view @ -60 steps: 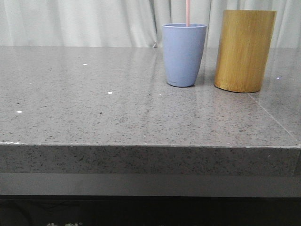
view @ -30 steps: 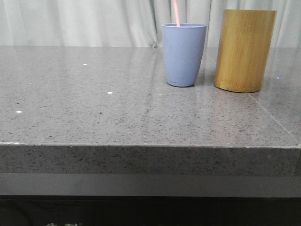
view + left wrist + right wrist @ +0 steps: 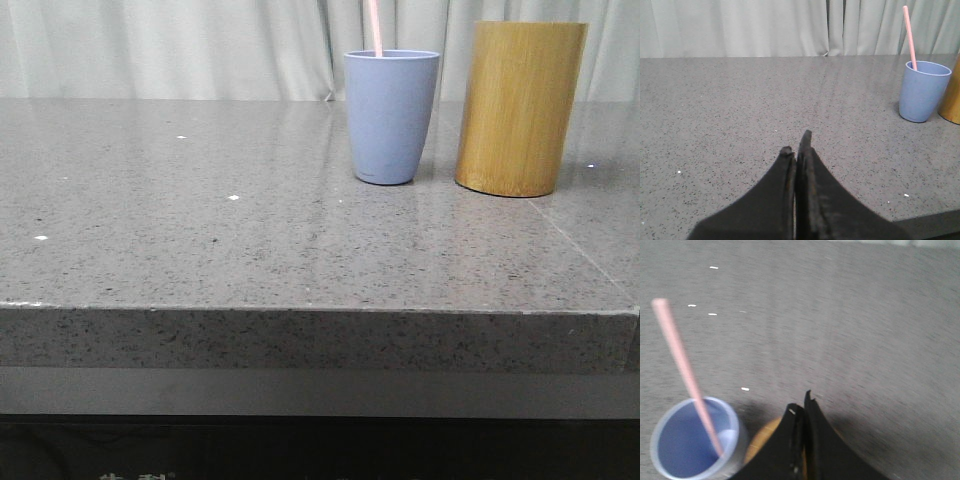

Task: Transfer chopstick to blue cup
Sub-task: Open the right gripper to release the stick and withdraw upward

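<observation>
Where the grey table stretches out on the left, the left gripper hangs low over bare stone, its fingers pressed together on nothing; further right stands the blue cup, upright, with one pink chopstick leaning inside it, its lower end at the bottom of the cup; just beside the cup, apart from it, stands a bamboo holder; above that holder the right gripper hovers, fingers together, empty.
</observation>
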Robot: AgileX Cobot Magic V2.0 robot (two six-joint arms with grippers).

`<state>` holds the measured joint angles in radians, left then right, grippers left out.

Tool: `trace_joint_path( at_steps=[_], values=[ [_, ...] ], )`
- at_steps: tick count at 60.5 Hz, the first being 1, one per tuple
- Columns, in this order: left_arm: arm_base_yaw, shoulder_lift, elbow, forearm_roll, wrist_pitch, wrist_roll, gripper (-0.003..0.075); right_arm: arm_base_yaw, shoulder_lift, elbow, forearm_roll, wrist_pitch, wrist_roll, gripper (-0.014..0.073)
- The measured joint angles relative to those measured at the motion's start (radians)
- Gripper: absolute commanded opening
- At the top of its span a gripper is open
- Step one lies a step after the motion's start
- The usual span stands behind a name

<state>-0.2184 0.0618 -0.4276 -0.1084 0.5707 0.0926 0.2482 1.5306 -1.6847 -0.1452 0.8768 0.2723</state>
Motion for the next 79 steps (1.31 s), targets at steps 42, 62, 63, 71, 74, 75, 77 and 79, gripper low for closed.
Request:
trace_joint_path(
  at_steps=[42,62,63,71,74,75,77,79],
  values=[
    [0.000,0.000,0.000,0.000,0.000,0.000,-0.0018,-0.107,-0.813,0.989,0.055,-0.398,0.009,-0.0063],
    [0.000,0.000,0.000,0.000,0.000,0.000,-0.0018,-0.109,-1.216,1.321,0.063,-0.498,0.009,-0.0063],
    [0.000,0.000,0.000,0.000,0.000,0.000,-0.0018,-0.109,-1.231,1.325,0.063,-0.500,0.009,-0.0063],
    [0.000,0.000,0.000,0.000,0.000,0.000,-0.0018,-0.109,-1.289,1.337,0.063,-0.505,0.009,-0.0063],
    [0.000,0.000,0.000,0.000,0.000,0.000,-0.0018,-0.109,-1.295,1.338,0.063,-0.508,0.009,-0.0063],
    [0.000,0.000,0.000,0.000,0.000,0.000,-0.0018,-0.109,-1.295,1.338,0.063,-0.508,0.009,-0.0063],
    [0.000,0.000,0.000,0.000,0.000,0.000,-0.0018,-0.109,-1.295,1.338,0.063,-0.508,0.009,-0.0064],
    [0.000,0.000,0.000,0.000,0.000,0.000,-0.0018,-0.109,-1.295,1.338,0.063,-0.508,0.009,-0.0064]
  ],
)
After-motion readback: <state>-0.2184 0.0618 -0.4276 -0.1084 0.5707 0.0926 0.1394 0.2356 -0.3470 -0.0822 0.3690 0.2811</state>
